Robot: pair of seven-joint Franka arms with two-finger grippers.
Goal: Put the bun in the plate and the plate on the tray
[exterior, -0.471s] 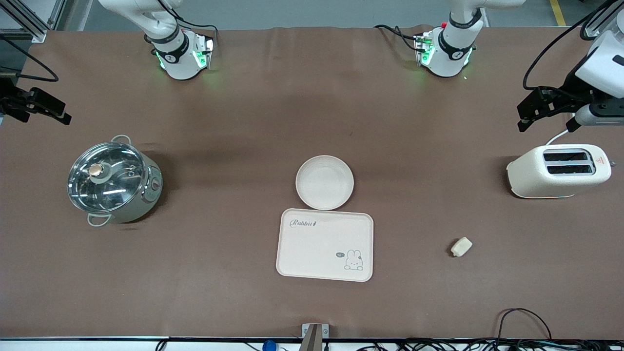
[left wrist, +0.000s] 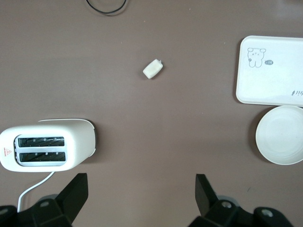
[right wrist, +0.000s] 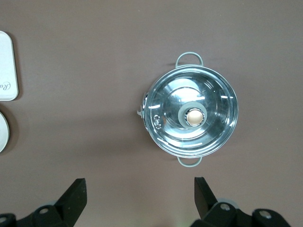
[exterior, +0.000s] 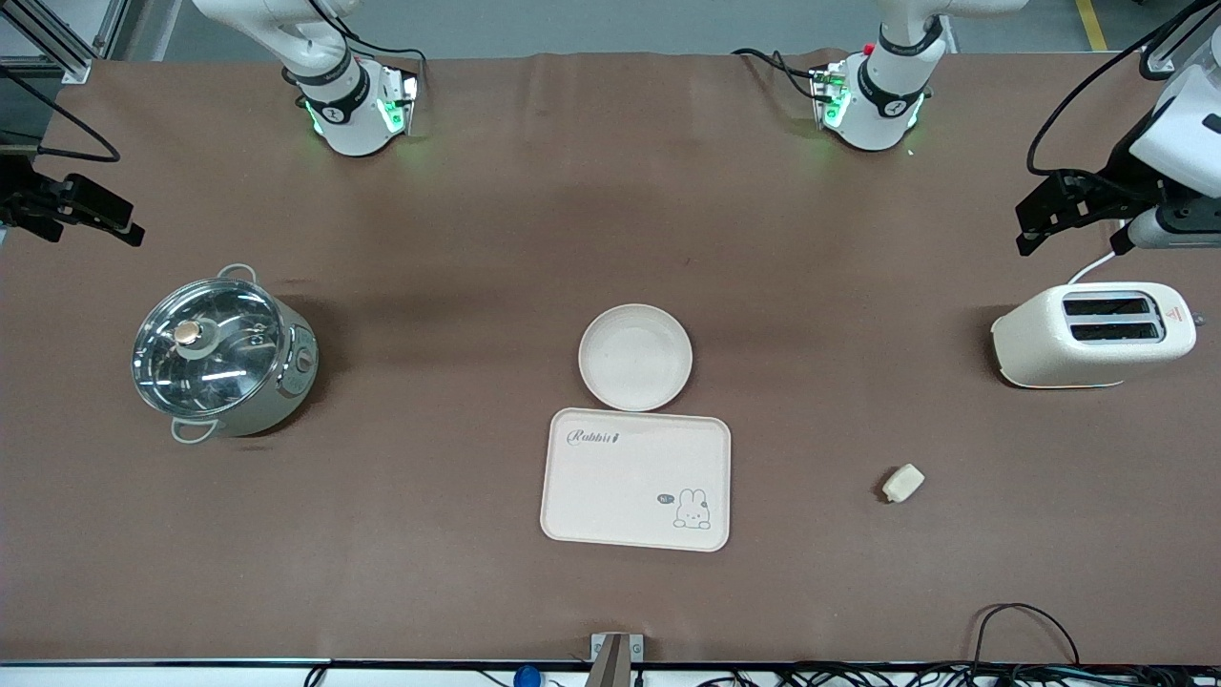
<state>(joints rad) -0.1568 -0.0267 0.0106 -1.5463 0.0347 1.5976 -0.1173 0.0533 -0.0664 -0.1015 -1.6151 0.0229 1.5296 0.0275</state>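
Note:
The bun [exterior: 902, 482] lies on the brown table toward the left arm's end, nearer the front camera than the toaster; it also shows in the left wrist view [left wrist: 153, 69]. The empty round plate [exterior: 635, 356] sits mid-table, touching the farther edge of the empty Rabbit tray [exterior: 620, 487]. Both show in the left wrist view, the plate [left wrist: 279, 142] and the tray [left wrist: 272, 80]. My left gripper [exterior: 1030, 224] is open and empty, up over the table beside the toaster [left wrist: 142, 194]. My right gripper [exterior: 119, 218] [right wrist: 140, 194] is open and empty, up beside the pot.
A cream toaster [exterior: 1092, 334] with a white cord stands at the left arm's end. A steel pot with a glass lid [exterior: 221, 355] stands at the right arm's end. Black cables [exterior: 1021, 630] lie along the table's front edge.
Both grippers have shifted very slightly. The bun, plate and tray have not moved.

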